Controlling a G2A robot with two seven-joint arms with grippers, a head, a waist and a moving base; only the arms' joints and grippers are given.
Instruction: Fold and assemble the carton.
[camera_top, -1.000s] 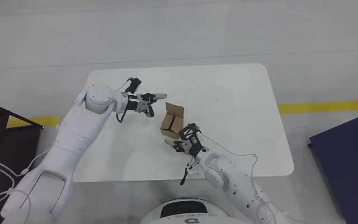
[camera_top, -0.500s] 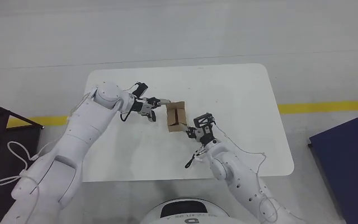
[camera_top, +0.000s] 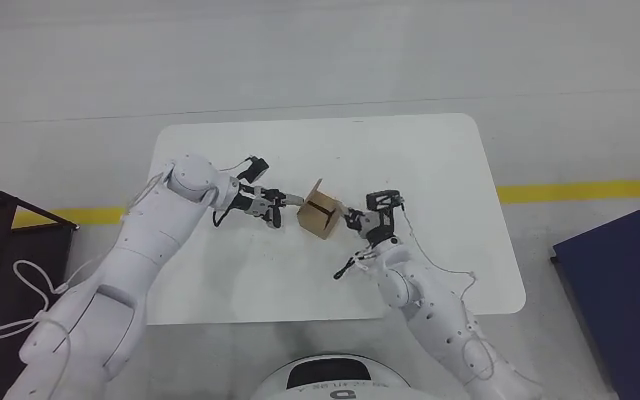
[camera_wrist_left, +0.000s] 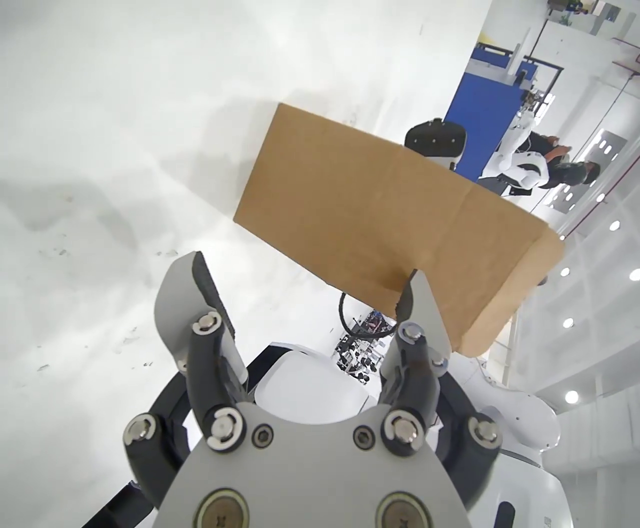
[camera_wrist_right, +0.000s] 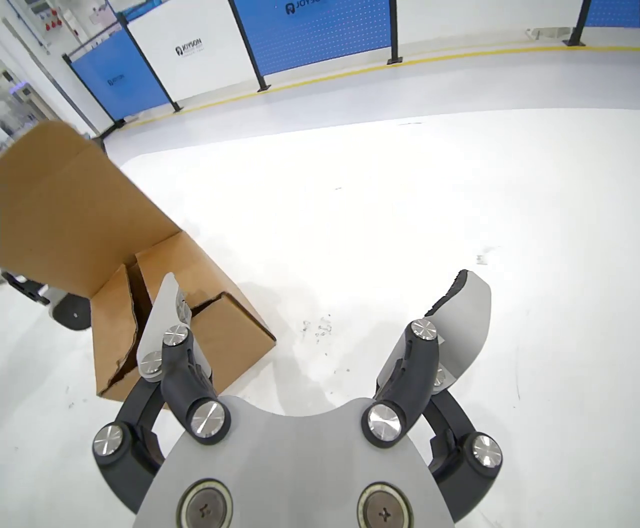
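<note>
Now both jaws, wide open and holding nothing, have closed in; the carton (camera_top: 321, 211) between them stands flat, end still open.

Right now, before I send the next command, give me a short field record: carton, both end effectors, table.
object: brown carton, stands upright, between the two arms
surface: white table
carton state: one end open, small flaps folded in, large flap still up
left arm: left end effector open, one fingertip at the carton's plain side wall
right arm: right end effector open, one finger at the open end beside the flaps
grip: neither end effector is clamped on the carton
assembly: not finished
</note>
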